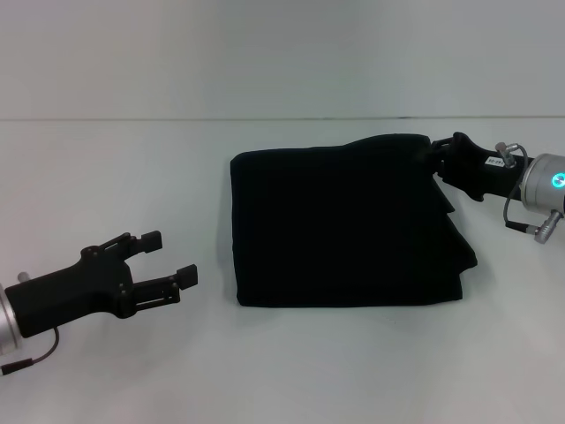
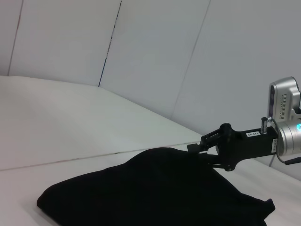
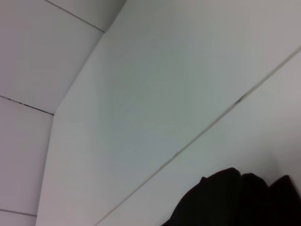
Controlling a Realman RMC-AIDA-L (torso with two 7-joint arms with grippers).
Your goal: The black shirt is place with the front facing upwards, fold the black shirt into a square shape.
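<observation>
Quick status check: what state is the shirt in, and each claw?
black shirt: folded into a rough square, flat on the table, far right corner lifted.
left claw: open, empty, clear of the shirt.
right claw: at the shirt's far right corner, closing on it.

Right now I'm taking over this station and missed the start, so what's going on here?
The robot is folding the black shirt, which already lies on the white table as a rough square bundle. The right gripper is at the shirt's far right corner, closing on the cloth. The left gripper hangs open near the table, apart from the shirt on its left.
</observation>
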